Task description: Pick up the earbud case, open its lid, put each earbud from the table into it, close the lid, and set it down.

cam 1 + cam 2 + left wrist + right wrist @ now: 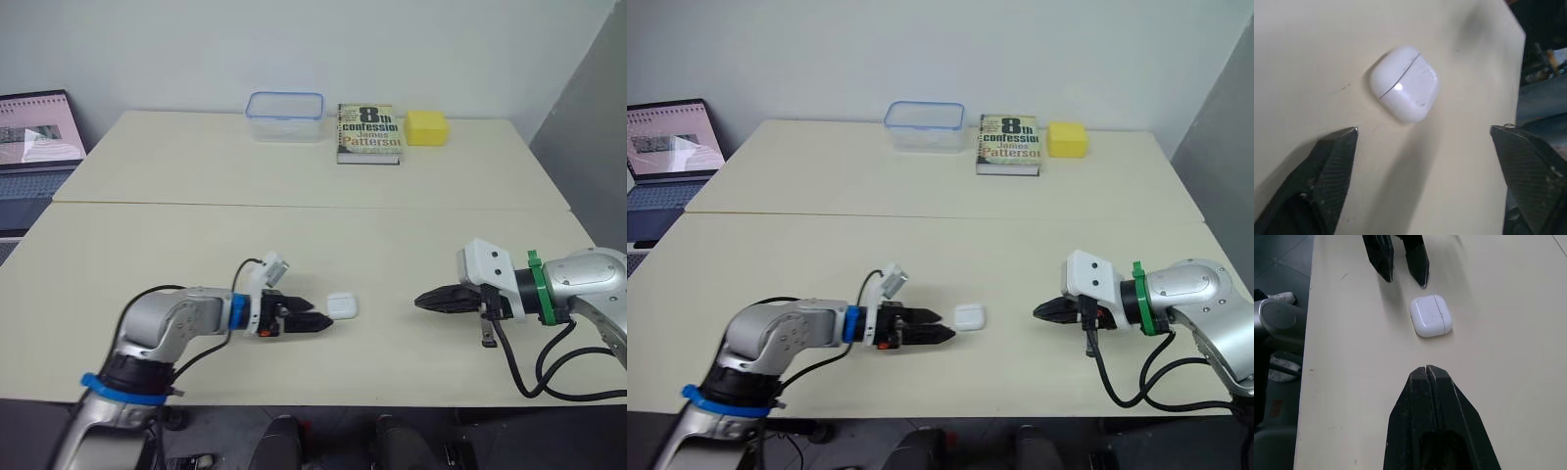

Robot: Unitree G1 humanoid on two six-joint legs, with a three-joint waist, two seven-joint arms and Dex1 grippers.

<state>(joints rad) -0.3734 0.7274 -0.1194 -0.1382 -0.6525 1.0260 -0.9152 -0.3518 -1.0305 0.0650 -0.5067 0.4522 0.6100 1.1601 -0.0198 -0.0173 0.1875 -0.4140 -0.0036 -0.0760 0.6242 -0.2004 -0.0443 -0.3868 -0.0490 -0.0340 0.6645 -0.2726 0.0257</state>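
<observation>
The left pincer point(318, 315) is released, its two black fingers spread apart and holding nothing. The earbud case point(341, 305) lies flat on the surface point(294, 235) with its lid closed, just ahead of this pincer's fingertips and apart from them. The right pincer point(421, 300) is clenched, fingers pressed together on nothing, and points at the case from the opposite side, farther off. A book point(369, 132), a clear container point(284, 116) and a yellow block point(426, 127) stand well beyond both pincers.
</observation>
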